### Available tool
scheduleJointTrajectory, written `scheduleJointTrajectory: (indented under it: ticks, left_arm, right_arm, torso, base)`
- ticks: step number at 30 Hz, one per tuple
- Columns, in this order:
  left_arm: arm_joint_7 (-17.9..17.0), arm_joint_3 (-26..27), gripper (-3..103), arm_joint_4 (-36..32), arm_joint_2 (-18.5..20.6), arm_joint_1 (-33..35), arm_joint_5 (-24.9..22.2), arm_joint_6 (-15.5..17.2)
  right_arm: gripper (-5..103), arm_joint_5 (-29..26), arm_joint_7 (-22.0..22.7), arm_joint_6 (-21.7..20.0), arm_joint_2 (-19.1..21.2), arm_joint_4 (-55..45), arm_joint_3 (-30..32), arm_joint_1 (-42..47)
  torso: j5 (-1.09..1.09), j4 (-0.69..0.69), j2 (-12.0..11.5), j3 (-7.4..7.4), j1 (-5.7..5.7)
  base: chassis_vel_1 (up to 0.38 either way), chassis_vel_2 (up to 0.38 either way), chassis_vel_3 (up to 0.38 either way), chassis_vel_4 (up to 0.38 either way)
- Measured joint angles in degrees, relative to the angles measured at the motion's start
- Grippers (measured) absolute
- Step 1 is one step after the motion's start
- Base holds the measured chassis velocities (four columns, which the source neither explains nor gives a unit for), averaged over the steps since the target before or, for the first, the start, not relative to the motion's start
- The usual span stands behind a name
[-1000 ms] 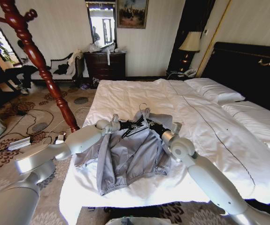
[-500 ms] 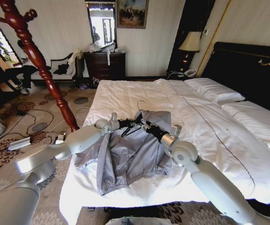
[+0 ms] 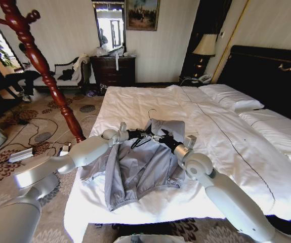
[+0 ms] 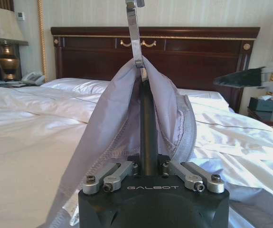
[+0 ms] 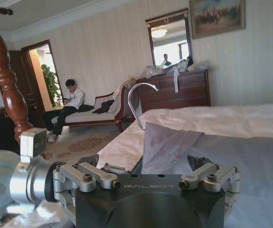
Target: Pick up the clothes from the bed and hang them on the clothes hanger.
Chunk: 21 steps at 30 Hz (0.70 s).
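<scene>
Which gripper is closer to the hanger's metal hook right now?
The left. The left gripper grips the hanger just below the hook, with the jacket draped over it. The right gripper sits slightly farther along, raised above the jacket.

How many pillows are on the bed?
2 that I can see. One white pillow lies by the black headboard; the second pillow lies beside it, nearer the robot. More may be hidden.

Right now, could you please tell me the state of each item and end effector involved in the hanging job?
Jacket: unzipped, collar lifted, body lying on the bed.
Hanger: inside the collar, hook up.
Bed: made, white duvet smooth.
Left end effector: shut on the hanger's bar.
Right end effector: at the collar; open, holding nothing.
</scene>
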State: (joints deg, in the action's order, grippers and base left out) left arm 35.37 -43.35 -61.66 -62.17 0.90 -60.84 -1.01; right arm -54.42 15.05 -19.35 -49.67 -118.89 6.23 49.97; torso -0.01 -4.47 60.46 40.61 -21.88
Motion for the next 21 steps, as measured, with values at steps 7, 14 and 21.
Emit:
scheduleJointTrajectory:
  ticks: [7,14,21]
  left_arm:
    - [0.0,0.8,15,-0.2,1.2,0.1,-0.9,-0.2]
    - [0.1,1.0,15,-5.7,6.7,1.1,-1.6,-0.1]
    - [0.0,0.6,15,-9.0,11.0,1.8,-1.0,0.1]
  right_arm:
    - [100,14.5,-2.5,2.7,3.6,1.9,2.8,2.3]
    - [100,35.2,-9.5,9.5,6.9,6.5,3.2,5.5]
    - [100,47.8,-12.6,11.9,6.9,10.9,1.8,4.3]
  torso:
    - [0.01,0.01,0.0,0.0,0.0]
    - [0.02,-0.02,0.0,0.0,0.01]
    - [0.01,-0.03,0.0,0.0,0.01]
  base:
    - [0.0,0.0,0.0,0.0]
    - [0.0,0.0,0.0,0.0]
    - [0.0,0.0,0.0,0.0]
